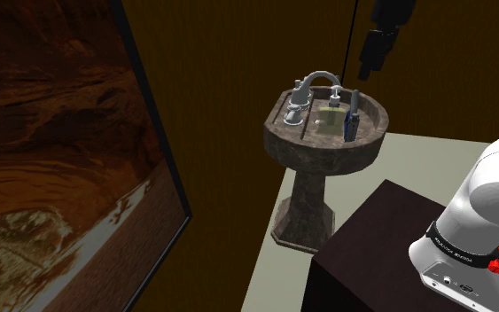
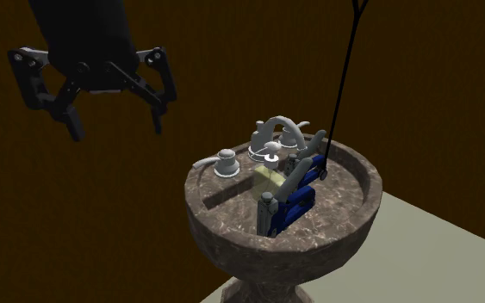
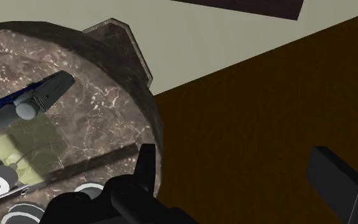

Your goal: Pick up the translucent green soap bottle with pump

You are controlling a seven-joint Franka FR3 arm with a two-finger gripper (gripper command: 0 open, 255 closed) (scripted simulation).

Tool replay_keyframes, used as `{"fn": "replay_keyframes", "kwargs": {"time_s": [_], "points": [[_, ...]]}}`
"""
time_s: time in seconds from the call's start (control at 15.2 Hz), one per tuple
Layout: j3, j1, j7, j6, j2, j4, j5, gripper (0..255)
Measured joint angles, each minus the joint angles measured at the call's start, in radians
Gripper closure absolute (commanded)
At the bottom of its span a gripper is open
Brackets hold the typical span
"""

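A pump bottle [image 2: 296, 194], translucent yellow-green with a white pump head, stands upright inside the dark marbled sink basin [image 2: 352, 225]. It stands near the faucet in the shoulder view [image 1: 352, 121], and its white pump [image 3: 36, 100] shows in the wrist view. Beside it on the basin floor sit dark blue and grey objects. My gripper [image 2: 117, 120] hangs open and empty, well above the basin and off to the second exterior view's left. It sits high over the sink's far side [image 1: 367, 69]. Between its fingers [image 3: 238, 162] only brown surface outside the rim shows.
A grey faucet [image 2: 275, 138] with two round handles stands on the basin's back. The sink rests on a pedestal [image 1: 307, 208] against a brown wall. A thin black line [image 2: 344, 77] hangs down to the basin. A large framed picture [image 1: 52, 151] leans at the shoulder view's left.
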Motion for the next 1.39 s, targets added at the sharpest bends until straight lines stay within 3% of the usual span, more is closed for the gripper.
{"fn": "replay_keyframes", "kwargs": {"time_s": [0.2, 0.53, 0.99, 1.39], "points": [[-0.025, -0.003, -0.033, 0.029, 0.002, -0.024, -0.012, 0], [-0.129, -0.014, -0.167, 0.147, 0.045, -0.086, -0.056, 0], [-0.291, -0.015, -0.375, 0.324, 0.198, -0.091, -0.09, 0], [-0.425, 0.009, -0.562, 0.463, 0.369, -0.052, -0.059, 0]]}}
